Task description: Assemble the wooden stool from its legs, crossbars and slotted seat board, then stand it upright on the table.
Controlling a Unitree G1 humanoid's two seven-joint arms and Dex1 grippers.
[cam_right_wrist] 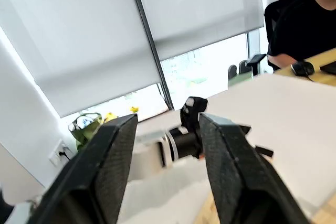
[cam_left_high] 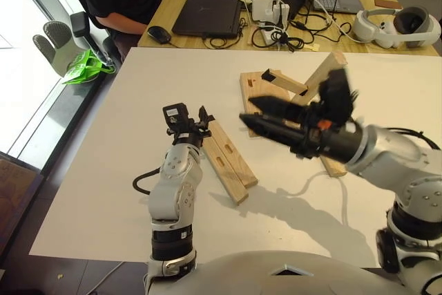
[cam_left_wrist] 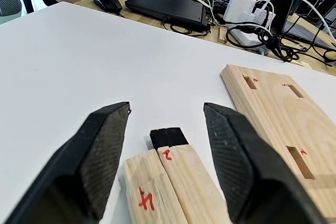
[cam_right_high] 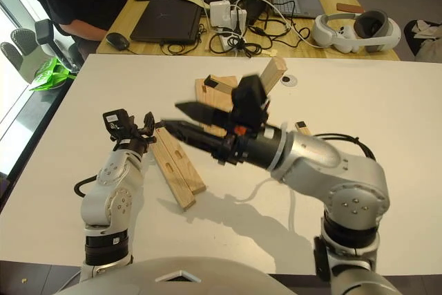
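Observation:
Two wooden legs [cam_left_high: 228, 162] lie side by side on the white table [cam_left_high: 103, 170], with red marks and a black tenon [cam_left_wrist: 167, 137] at their far ends. My left gripper [cam_left_wrist: 167, 109] is open and low at that end, one finger on each side of it. The slotted seat board [cam_left_high: 259, 91] lies flat farther back, with a crossbar [cam_left_high: 284, 81] raised above it and another wooden piece [cam_left_high: 324, 74] leaning upward. My right gripper [cam_left_high: 246, 108] hovers open above the table in front of the seat board, pointing toward the left arm, with nothing between its fingers [cam_right_wrist: 113, 166].
A wooden desk [cam_left_high: 345, 39] behind the table carries laptops [cam_left_high: 207, 13], a mouse [cam_left_high: 158, 33], a power strip with tangled cables [cam_left_high: 273, 12] and a headset [cam_left_high: 400, 25]. The thin shadow of a cable [cam_left_high: 324, 177] and another wooden piece [cam_left_high: 333, 167] lie under the right arm.

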